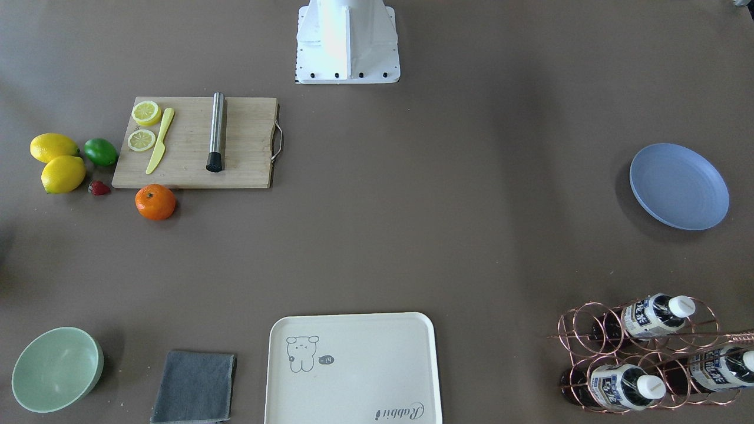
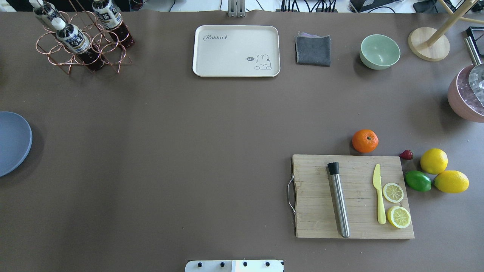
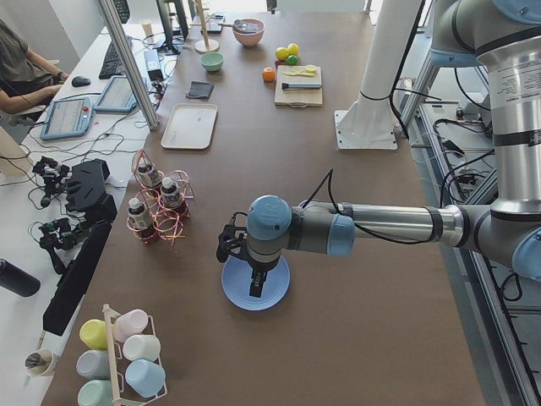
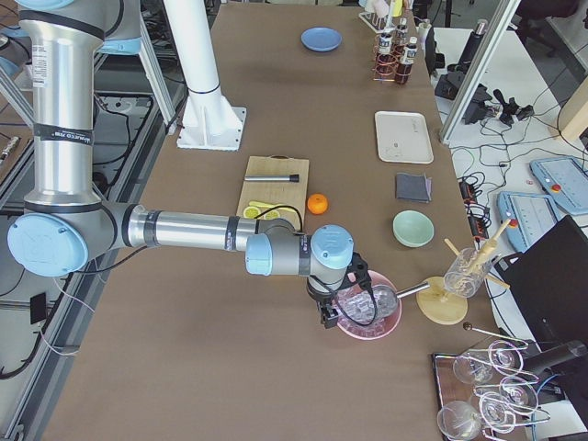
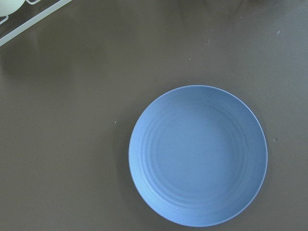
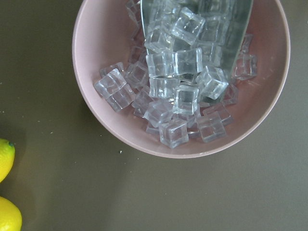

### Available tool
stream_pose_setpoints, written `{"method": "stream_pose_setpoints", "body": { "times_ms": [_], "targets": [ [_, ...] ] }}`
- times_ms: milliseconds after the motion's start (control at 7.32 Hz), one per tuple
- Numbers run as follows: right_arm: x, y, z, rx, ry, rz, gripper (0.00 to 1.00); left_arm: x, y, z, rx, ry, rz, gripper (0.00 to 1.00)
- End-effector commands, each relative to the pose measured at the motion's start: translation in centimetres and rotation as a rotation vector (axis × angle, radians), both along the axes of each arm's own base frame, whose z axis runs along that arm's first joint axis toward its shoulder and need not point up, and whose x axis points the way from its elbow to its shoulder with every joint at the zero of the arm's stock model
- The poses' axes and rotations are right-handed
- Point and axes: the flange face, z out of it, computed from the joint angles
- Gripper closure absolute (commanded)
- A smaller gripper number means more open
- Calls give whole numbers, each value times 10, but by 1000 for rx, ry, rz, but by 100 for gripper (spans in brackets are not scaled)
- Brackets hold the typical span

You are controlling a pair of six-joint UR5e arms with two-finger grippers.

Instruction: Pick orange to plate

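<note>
The orange (image 2: 365,141) sits on the brown table just beyond the far edge of the cutting board; it also shows in the front view (image 1: 155,202) and, small, from the left end (image 3: 269,74). Far across the table lies the blue plate (image 1: 679,186), cut by the overhead frame's left edge (image 2: 11,143) and bare in the left wrist view (image 5: 197,156). My left gripper (image 3: 255,288) hangs over the plate (image 3: 237,292); I cannot tell whether it is open or shut. My right gripper (image 4: 329,317) hovers over a pink bowl, state unclear.
The pink bowl (image 6: 183,77) holds ice cubes and a metal scoop. Cutting board (image 2: 353,196) carries a steel muddler, yellow knife and lemon slices. Two lemons (image 2: 433,161), a lime and a strawberry lie beside it. Cream tray (image 2: 236,51), grey cloth, green bowl (image 2: 379,51) and bottle rack (image 2: 81,39) line the far edge.
</note>
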Motion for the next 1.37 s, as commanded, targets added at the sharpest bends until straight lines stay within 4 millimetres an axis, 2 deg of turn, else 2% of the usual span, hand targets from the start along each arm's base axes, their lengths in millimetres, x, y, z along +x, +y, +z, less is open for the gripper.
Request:
{"method": "stream_pose_setpoints", "body": {
  "times_ms": [0,1230],
  "targets": [
    [-1,0,0,-1,-2,-1,0,1,2,-2,-52,10,-46,2],
    [-1,-7,-10,16,-9,0,0,6,8,-2,-27,9,-41,2]
  ]
}}
